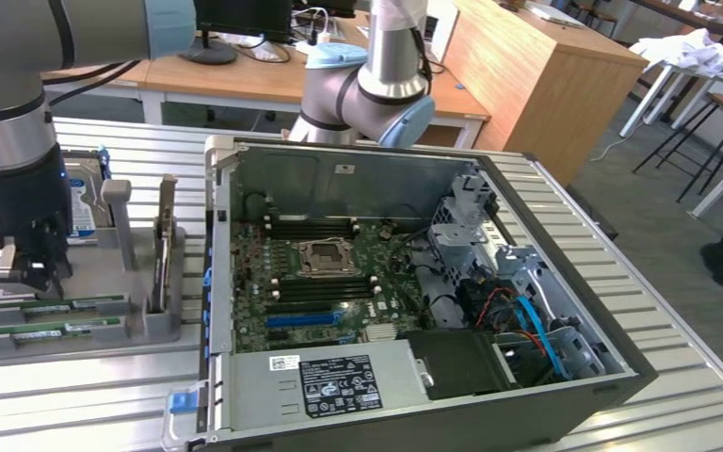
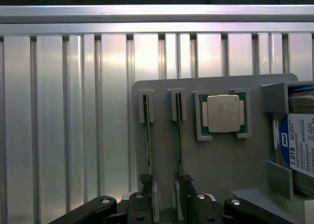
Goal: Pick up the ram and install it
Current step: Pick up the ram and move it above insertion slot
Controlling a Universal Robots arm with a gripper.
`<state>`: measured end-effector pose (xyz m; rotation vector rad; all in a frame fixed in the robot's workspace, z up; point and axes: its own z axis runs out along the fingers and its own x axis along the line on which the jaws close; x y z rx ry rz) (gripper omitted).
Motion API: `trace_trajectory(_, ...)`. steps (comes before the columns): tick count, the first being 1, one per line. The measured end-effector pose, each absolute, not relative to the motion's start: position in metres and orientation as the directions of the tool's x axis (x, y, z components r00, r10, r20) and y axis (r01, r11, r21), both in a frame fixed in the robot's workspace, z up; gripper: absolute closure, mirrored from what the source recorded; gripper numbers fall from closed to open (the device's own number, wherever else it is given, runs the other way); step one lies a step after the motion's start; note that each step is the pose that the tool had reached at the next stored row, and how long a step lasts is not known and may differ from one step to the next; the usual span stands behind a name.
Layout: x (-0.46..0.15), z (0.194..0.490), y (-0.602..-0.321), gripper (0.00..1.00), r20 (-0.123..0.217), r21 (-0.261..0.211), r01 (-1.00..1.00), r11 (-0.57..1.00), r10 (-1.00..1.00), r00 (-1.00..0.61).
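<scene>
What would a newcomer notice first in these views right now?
The open computer case dominates the exterior view's centre, its motherboard bare. At that view's left, the open gripper hovers over a grey holder carrying two green ram sticks; the wrist view adds a silver processor and a blue-labelled hard drive there.

Arm: silver tube links, grey joint housings, pale blue cap at the elbow joint's 10 o'clock. Black cable along the link. End effector: black body, silvery finger pad, black linkage bars, bright pivot screws.
</scene>
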<state>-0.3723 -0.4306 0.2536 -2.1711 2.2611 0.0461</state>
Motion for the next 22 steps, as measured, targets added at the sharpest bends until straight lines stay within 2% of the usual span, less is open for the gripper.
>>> trace_trajectory(22,-0.3723,0.2432,-0.437,0.64,-0.025,0.017,-0.999,0.04,-0.999,-0.041)
